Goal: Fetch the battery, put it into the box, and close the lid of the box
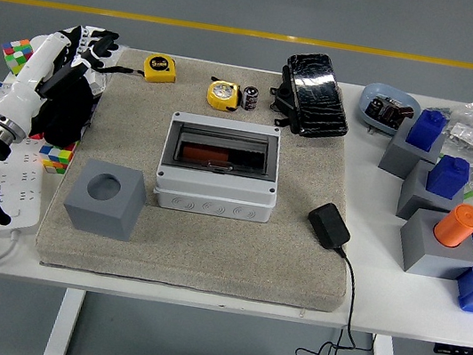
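The small black cylindrical battery is flanked by a yellow round tape measure on its left and a black glossy wrapped device on its right; approach from above is unobstructed. The beige mat in front of the grey plastic box is free.

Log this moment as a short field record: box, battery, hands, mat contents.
box: grey enclosure at the mat's centre, clear lid down
battery: small dark cylinder at the mat's far edge, right of the yellow tape measure
left hand: over the mat's far left corner, fingers spread, holding nothing
right hand: only fingertips show at the picture's lower right corner
also on mat: grey cube with round hole, black adapter
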Robot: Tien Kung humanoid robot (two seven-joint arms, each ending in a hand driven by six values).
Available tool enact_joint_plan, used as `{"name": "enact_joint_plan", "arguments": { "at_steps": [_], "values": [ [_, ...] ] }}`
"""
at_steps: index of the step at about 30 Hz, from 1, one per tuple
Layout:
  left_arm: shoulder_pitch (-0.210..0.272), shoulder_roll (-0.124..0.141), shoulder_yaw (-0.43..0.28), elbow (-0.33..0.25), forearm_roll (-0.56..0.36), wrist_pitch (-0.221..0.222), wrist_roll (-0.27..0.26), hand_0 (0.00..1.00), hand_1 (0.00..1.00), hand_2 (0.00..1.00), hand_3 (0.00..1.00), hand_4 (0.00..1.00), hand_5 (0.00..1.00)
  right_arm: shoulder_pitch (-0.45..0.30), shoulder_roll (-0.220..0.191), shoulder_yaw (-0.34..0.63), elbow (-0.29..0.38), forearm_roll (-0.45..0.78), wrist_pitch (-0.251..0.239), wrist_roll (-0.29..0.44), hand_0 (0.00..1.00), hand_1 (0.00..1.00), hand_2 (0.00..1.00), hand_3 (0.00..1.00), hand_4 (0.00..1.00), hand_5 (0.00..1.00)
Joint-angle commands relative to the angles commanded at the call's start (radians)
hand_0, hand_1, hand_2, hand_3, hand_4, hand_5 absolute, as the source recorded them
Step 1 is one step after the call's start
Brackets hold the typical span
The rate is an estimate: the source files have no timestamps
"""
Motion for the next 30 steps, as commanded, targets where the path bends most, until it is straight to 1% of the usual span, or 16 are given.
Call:
{"name": "enact_joint_plan", "arguments": {
  "at_steps": [2,4,5,10,23,30],
  "values": [
    [-0.002,0.001,0.002,-0.002,0.006,-0.005,0.003,0.596,0.714,0.721,0.742,0.998,0.998,-0.001,0.000,-0.002,0.000,0.002,-0.012,0.016,0.617,0.638,0.620,0.526,0.959,0.408],
    [-0.005,0.001,0.004,-0.006,0.007,-0.008,0.004,0.596,0.714,0.721,0.742,0.998,0.998,-0.005,0.002,0.005,0.001,0.002,-0.035,0.041,0.617,0.638,0.620,0.526,0.959,0.408],
    [-0.005,0.000,0.004,-0.007,0.008,-0.008,0.003,0.596,0.714,0.721,0.742,0.998,0.998,-0.007,0.003,0.006,0.000,0.004,-0.036,0.042,0.617,0.638,0.620,0.526,0.959,0.408],
    [-0.008,0.000,0.010,-0.008,0.008,-0.008,0.002,0.597,0.713,0.720,0.742,0.998,0.998,-0.008,0.003,0.001,-0.002,0.005,-0.019,0.025,0.616,0.635,0.618,0.527,0.951,0.423],
    [-0.010,0.007,0.021,-0.006,0.007,-0.009,-0.003,0.593,0.713,0.716,0.739,0.998,0.998,-0.007,0.001,-0.012,0.002,0.008,-0.018,0.016,0.616,0.638,0.621,0.527,0.950,0.425],
    [-0.003,0.008,0.019,-0.006,0.007,-0.010,-0.001,0.595,0.712,0.716,0.740,0.998,0.998,-0.013,0.005,-0.013,0.001,0.006,-0.018,0.015,0.616,0.638,0.620,0.527,0.950,0.425]
  ]
}}
